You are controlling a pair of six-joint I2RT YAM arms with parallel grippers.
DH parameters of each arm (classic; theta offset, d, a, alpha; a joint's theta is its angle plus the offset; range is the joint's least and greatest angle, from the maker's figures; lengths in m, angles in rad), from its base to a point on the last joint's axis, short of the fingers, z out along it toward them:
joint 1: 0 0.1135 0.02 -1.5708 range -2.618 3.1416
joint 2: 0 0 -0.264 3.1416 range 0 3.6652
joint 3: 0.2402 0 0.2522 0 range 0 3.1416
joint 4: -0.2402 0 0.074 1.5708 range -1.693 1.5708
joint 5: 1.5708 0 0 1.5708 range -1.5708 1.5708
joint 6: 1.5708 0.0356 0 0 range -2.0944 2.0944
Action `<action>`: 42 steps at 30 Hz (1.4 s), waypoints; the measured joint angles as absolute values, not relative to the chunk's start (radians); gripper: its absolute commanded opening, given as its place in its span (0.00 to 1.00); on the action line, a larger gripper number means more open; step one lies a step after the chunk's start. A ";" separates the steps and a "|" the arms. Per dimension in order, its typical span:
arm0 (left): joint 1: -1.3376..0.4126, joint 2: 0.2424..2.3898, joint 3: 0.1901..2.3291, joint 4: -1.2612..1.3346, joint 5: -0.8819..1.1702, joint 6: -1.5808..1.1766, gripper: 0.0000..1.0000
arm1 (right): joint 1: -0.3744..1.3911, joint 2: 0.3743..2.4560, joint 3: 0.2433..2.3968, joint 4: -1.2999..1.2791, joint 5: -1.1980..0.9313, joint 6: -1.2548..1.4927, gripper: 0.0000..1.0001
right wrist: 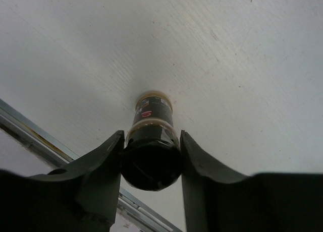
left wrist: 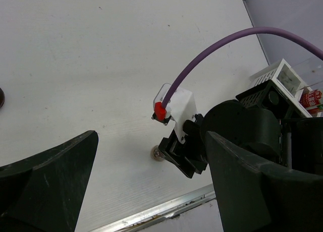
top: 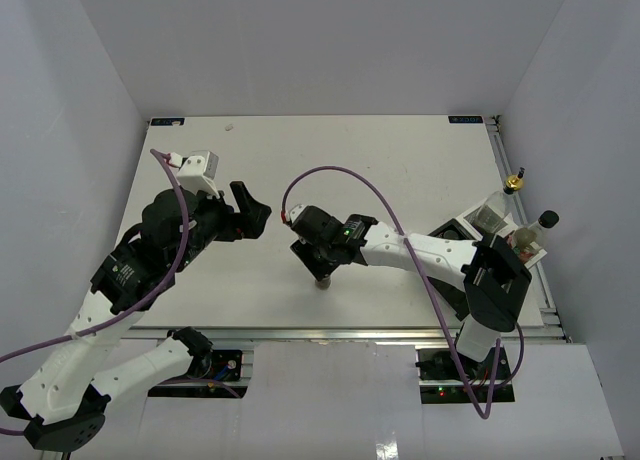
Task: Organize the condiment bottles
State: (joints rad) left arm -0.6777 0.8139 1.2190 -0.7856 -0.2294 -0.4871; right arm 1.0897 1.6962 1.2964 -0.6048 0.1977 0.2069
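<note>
My pincer (left wrist: pixel 151 138) gapes wide above the desk (left wrist: pixel 101 50), one dark finger at each lower corner of my view. Between them, near the desk's front rail (left wrist: pixel 166 209), the right pincer (left wrist: pixel 169 154) reaches down onto a small jar (left wrist: pixel 155 154), hiding most of it. A purple cable (left wrist: pixel 222 45) arcs away from its wrist. By the desk's right edge sits a white box (left wrist: pixel 270 75), with a red-labelled jar (left wrist: pixel 310 98) showing just behind it.
</note>
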 measured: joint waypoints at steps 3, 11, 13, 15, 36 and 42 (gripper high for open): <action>-0.678 0.814 1.219 -0.786 -0.229 -0.487 0.98 | 1.090 1.696 1.296 -0.605 0.206 0.208 0.09; -0.678 0.813 1.219 -0.787 -0.229 -0.486 0.98 | 1.083 1.646 1.309 -0.710 0.288 0.208 0.08; -0.678 0.813 1.219 -0.787 -0.229 -0.484 0.98 | 1.063 1.593 1.334 -0.773 0.324 0.208 0.08; -0.678 0.813 1.219 -0.788 -0.229 -0.482 0.98 | 1.026 1.512 1.384 -0.838 0.360 0.208 0.08; -0.678 0.827 1.226 -0.797 -0.220 -0.470 0.98 | 0.349 1.142 1.387 -1.074 0.382 0.079 0.08; -0.678 0.824 1.226 -0.802 -0.220 -0.468 0.98 | 0.339 1.112 1.351 -1.075 0.353 0.070 0.08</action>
